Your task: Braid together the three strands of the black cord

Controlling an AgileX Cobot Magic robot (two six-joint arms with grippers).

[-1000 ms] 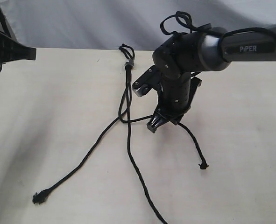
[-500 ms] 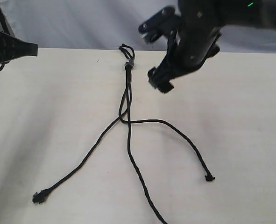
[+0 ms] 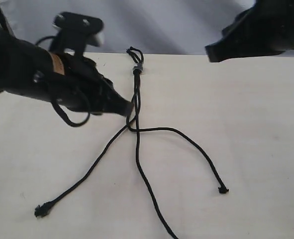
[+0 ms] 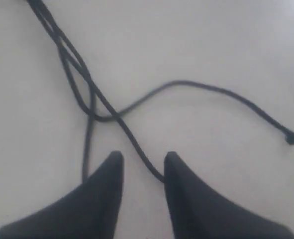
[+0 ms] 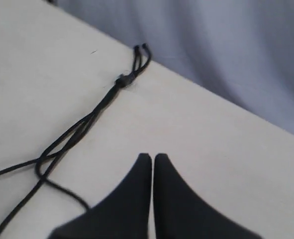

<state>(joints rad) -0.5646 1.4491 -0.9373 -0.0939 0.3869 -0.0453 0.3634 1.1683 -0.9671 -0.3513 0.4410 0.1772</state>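
The black cord lies on the pale table, with its knot [image 3: 137,69] and small loop [image 3: 134,51] at the far edge. Three strands fan out from the knot. The left strand ends at a tip [image 3: 41,211], the middle strand [image 3: 146,185] runs off the near edge, and the right strand [image 3: 192,144] crosses the others and ends at a tip [image 3: 223,189]. My left gripper [image 3: 127,108] [image 4: 143,160] is open, raised over the crossing, with nothing between its fingers. My right gripper [image 3: 214,51] [image 5: 152,159] is shut and empty, raised off the cord at the far right.
A grey cloth backdrop [image 3: 176,25] hangs behind the table's far edge [image 3: 186,54]. The left arm's body [image 3: 47,74] with its looping cable covers the table's left far part. Bare tabletop [image 3: 256,129] lies to the right of the strands.
My right gripper has left the right strand, risen and pulled back to the far right. The strand's tip now lies further out. My left arm has swung in over the crossing.
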